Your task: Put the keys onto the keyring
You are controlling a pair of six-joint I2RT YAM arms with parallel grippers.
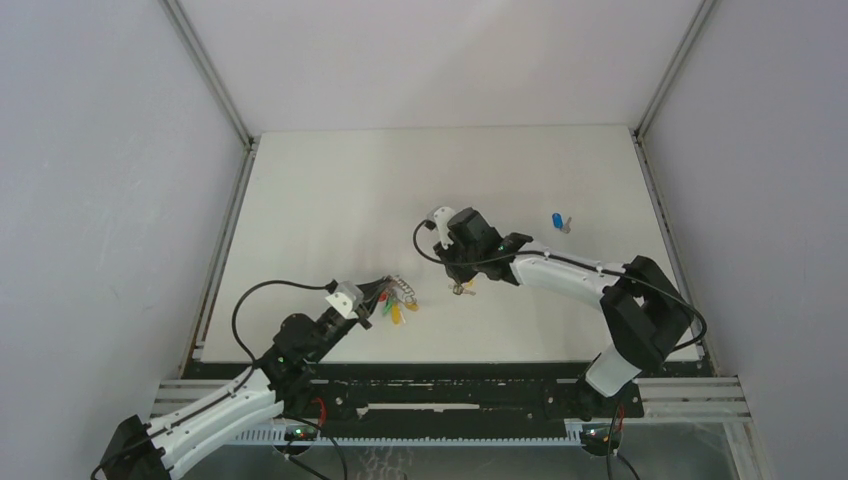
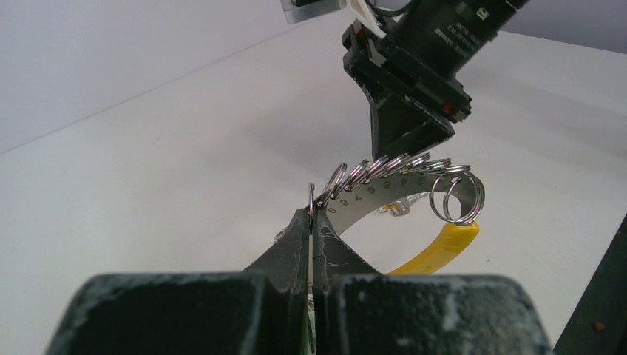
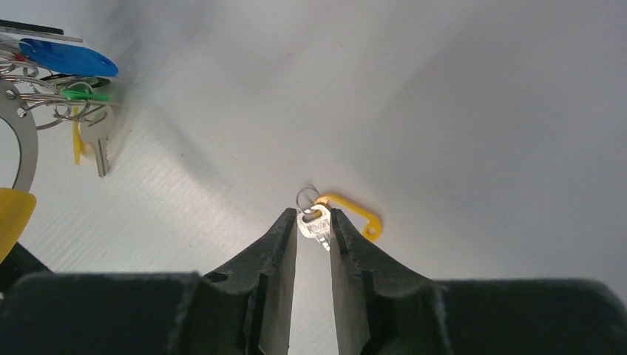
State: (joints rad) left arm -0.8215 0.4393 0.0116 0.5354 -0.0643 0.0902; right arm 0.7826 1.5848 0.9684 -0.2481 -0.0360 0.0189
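Your left gripper (image 2: 312,219) is pressed together on the keyring (image 2: 370,200), pinching its metal strip at the lower middle of the left wrist view. Small split rings fan along the strip's top and the keyring's yellow grip (image 2: 442,248) curls below it. Right behind the keyring, in the upper middle, the black body of your right arm (image 2: 414,66) crowds the view. Your right gripper (image 3: 312,214) is spread slightly. The yellow key (image 3: 316,226) lies in the gap between its tips on the table (image 3: 458,111), its yellow end poking out to the right. The blue key (image 1: 558,221) sits alone right of centre in the top view, well apart from both grippers. The table is white and matte, boxed in by pale walls (image 1: 100,150) and aluminium corner posts (image 1: 205,70).
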